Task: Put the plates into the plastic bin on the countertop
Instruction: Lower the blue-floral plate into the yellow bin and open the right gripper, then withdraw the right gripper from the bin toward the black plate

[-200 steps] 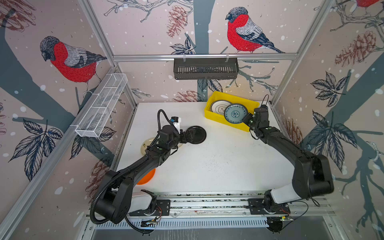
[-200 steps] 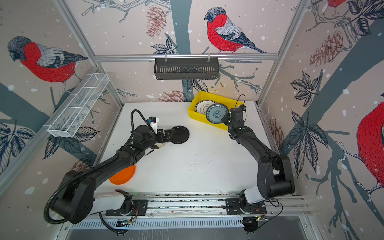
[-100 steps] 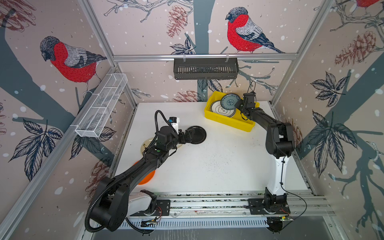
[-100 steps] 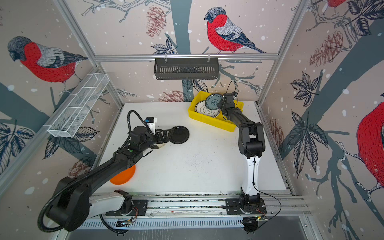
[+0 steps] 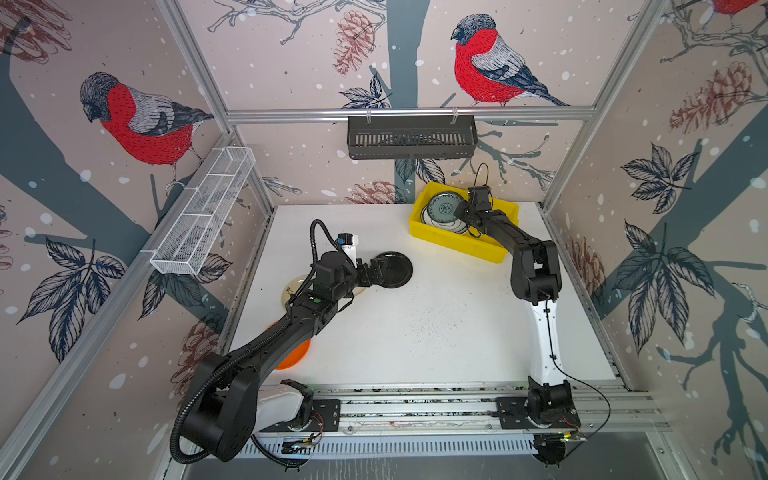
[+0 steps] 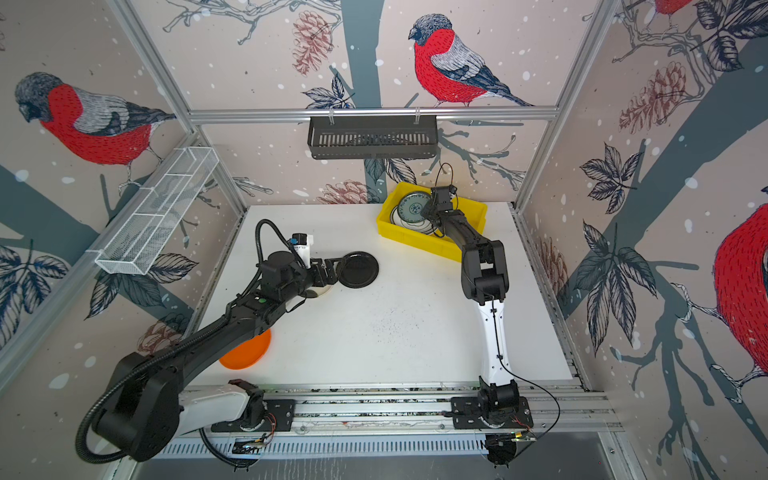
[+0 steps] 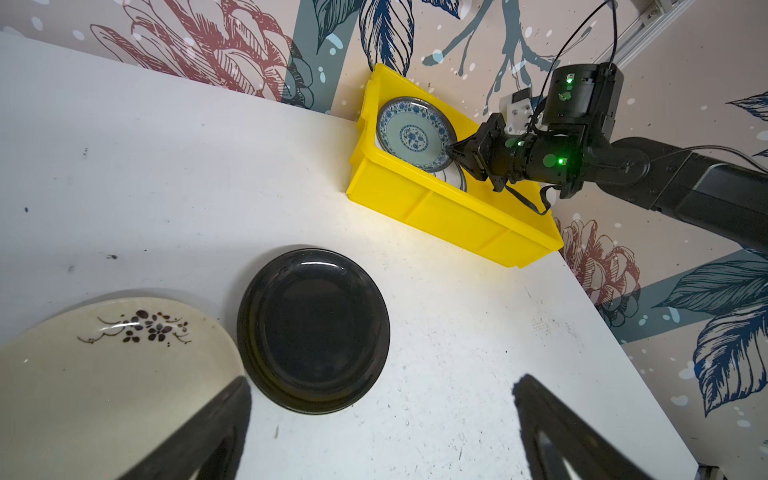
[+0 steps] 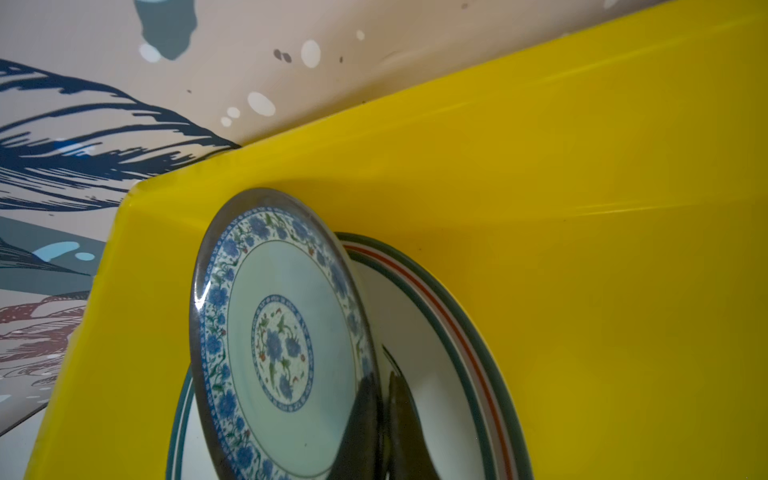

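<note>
The yellow plastic bin [image 5: 457,245] [image 6: 415,243] stands at the back right of the white countertop [image 5: 436,332]. My right gripper [image 5: 462,214] [image 8: 380,382] is shut on the rim of a teal-patterned plate [image 5: 444,205] [image 8: 274,332], holding it tilted over the bin's left end. Under it in the bin lies a white plate with a green and red rim [image 8: 436,332]. My left gripper [image 5: 376,270] [image 7: 382,399] is open, raised above the near edge of a black plate [image 5: 395,269] [image 7: 313,330], holding nothing. A cream plate [image 7: 104,374] lies beside it. An orange plate [image 6: 247,353] shows partly under the left arm.
A black slotted shelf [image 5: 411,137] hangs on the back wall above the bin. A white wire-mesh basket [image 5: 203,220] is fixed to the left wall. Aluminium rails [image 5: 415,409] carry both arm bases along the front edge. The right arm stretches across the bin's near wall.
The right arm has swung from the bin's right side to over its left end, carrying the teal plate and tipping it up. The left arm has barely shifted.
</note>
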`<state>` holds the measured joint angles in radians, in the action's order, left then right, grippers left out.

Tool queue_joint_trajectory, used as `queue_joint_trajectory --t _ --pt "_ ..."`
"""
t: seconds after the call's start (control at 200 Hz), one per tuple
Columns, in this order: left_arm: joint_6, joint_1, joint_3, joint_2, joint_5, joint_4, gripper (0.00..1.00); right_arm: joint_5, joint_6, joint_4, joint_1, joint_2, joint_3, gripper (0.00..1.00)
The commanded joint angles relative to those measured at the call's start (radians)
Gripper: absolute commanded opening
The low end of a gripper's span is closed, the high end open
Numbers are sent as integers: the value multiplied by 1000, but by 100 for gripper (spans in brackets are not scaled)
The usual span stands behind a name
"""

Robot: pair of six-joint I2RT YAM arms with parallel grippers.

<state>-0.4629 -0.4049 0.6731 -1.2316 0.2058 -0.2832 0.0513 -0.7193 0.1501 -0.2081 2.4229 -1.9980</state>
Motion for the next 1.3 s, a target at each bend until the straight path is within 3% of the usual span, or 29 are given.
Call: queue_joint_trajectory --t 0.0,0.035,0.085,0.245,0.32,0.515,0.706,0.946,1.116,1.296 --pt "21 -1 15 -5 -9 -11 98 48 7 71 -4 -3 23 0" --pt "23 -1 16 -5 -8 -11 98 47 6 80 -5 0 16 2" --pt "22 -1 16 -5 -6 -13 98 41 6 97 -3 1 3 24" --pt "27 -1 14 -4 -9 -8 98 34 31 82 -11 -75 71 76" --pt "28 -1 14 -2 -12 -5 98 46 57 20 -26 -166 167 86" --pt "29 0 13 13 -26 13 98 15 72 -74 -47 -426 412 89" --pt "26 0 0 38 -59 25 98 -189 70 -170 -96 -665 704 91" --pt "23 -1 -1 68 -98 53 98 -358 72 -278 -203 -858 1026 90" --pt "17 0 1 73 -107 74 98 -453 48 -357 -283 -840 1146 83" --pt "-22 0 -35 87 -93 57 98 -467 11 -468 -313 -751 1171 79"
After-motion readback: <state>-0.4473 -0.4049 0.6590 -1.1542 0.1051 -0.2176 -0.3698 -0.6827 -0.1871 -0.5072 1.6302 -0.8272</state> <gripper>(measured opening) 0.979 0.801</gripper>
